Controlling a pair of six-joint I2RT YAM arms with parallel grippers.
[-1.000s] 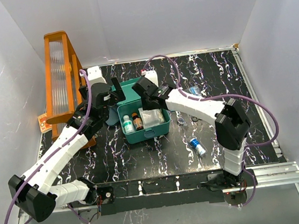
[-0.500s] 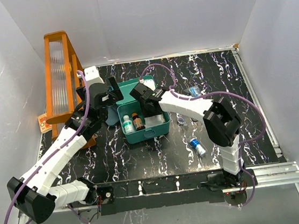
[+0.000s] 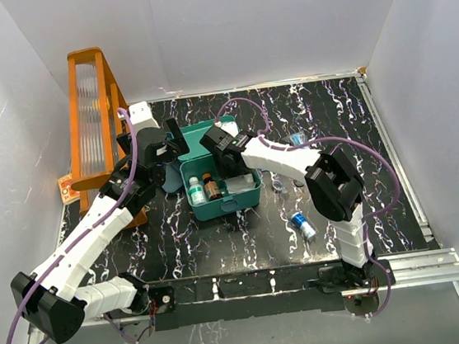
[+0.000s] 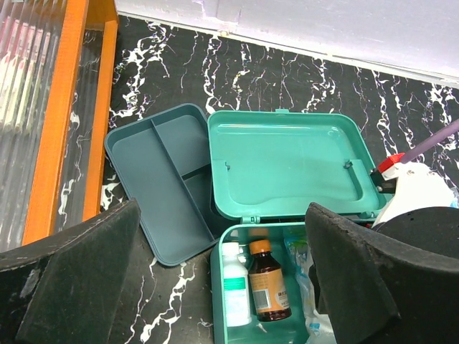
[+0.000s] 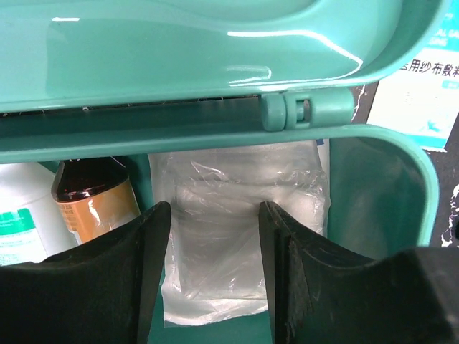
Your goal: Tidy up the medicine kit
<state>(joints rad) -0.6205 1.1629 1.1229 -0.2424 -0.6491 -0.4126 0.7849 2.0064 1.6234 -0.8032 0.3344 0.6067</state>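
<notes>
Right gripper (image 5: 214,215), fingers parted and nothing clamped, is pictured just over a clear plastic packet (image 5: 240,179) inside the open medicine kit (image 3: 225,206), which is set on the table (image 3: 221,243) beside a divided tray (image 4: 158,179). Left gripper (image 4: 222,208) is seen wide open and empty above the kit's hinge. A white bottle (image 4: 233,290) and a brown bottle (image 4: 269,287) are lying in the kit.

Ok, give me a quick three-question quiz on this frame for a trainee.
1. True or false: the kit has its lid shut.
2. What lies in the kit to the right of the brown bottle? A) clear packet B) blue can C) rack
3. In one word: on which side of the kit does the tray lie?
Key: 1 false; 2 A; 3 left.
</notes>
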